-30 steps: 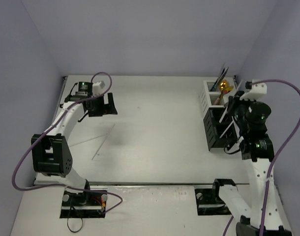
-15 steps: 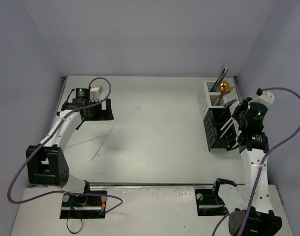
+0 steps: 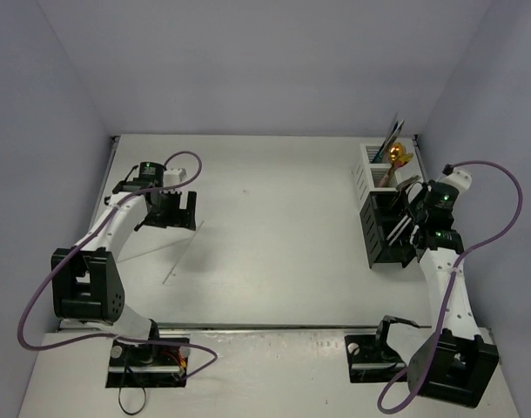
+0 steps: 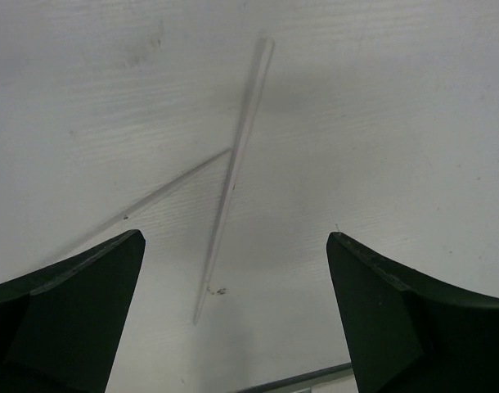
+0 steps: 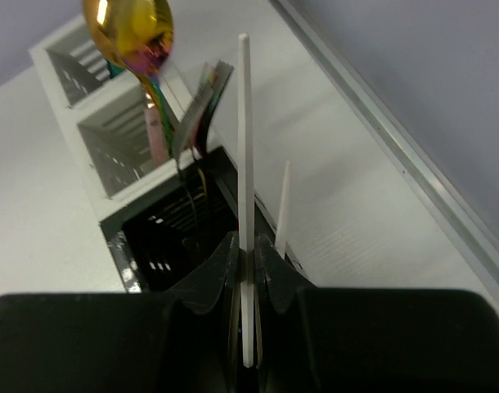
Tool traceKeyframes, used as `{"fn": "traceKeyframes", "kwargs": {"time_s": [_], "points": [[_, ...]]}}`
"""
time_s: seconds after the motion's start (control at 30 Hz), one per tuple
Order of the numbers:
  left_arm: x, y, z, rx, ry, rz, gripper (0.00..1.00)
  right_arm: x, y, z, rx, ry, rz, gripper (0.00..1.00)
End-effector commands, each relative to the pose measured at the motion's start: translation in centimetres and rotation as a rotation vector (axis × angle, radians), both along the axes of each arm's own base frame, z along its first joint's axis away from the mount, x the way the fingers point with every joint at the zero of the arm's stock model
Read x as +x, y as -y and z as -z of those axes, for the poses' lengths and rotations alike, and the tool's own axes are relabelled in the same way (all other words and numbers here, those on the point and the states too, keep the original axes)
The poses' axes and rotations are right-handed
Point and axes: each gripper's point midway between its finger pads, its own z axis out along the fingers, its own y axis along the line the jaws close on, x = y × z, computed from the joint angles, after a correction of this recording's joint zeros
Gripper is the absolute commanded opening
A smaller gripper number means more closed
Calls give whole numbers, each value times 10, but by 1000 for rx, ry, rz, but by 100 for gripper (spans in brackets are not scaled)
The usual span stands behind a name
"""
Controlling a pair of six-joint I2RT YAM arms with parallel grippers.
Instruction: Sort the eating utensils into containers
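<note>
Sticks on the left side first: a long pale stick (image 4: 233, 164) lies flat on the table (image 3: 283, 218), and a second pale stick (image 4: 168, 184) comes in at an angle from the lower left, its tip right up against the long one. The left gripper (image 4: 233, 246) hangs over them with its jaws spread wide and nothing between them. From the wrist camera, both sticks show in the gap between the two dark fingers (image 4: 69, 311).

Over on the right, the white box (image 3: 367, 165) sits at the far end and the black box (image 3: 383, 239) sits right against its near side. A gold spoon (image 5: 131, 24) stands bowl-up in the white box, and a blue knife (image 3: 394, 135) leans out of it too.

The right gripper (image 5: 245, 246) is at the black box, jaws pressed onto a third pale stick (image 5: 245, 123), which it holds upright. One more pale stick (image 5: 282, 201) pokes up just beside that one. It looks like it rises from the black box, but I can't tell which compartment.
</note>
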Motion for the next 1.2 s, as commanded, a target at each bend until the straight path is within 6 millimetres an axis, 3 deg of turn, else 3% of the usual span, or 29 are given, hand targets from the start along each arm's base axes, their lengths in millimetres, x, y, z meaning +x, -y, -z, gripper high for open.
{"fn": "traceKeyframes", "kwargs": {"time_s": [0.0,0.07,0.13,0.23,0.53,0.7,0.87,1.1,1.17], "points": [[-14,-10,6,106,-53,86,90,8,12,-4,-7,47,39,8],[-19,-9,15,137,-81,113,85,7,9,1,1,37,16,30],[-23,-3,22,160,-101,147,79,8,7,-5,-3,50,-7,46],[-29,6,35,193,-147,183,67,9,3,-27,-24,101,-40,53],[-29,19,65,237,-255,205,54,10,-13,-112,-151,256,-179,63],[-29,19,78,224,-313,170,52,6,-25,-144,-191,326,-249,63],[-30,22,82,194,-328,176,44,2,-35,-151,-203,349,-308,60],[-23,37,84,168,-330,209,3,5,-78,-171,-269,396,-581,45],[-18,47,81,171,-311,225,0,6,-96,-179,-346,409,-699,43]]}}
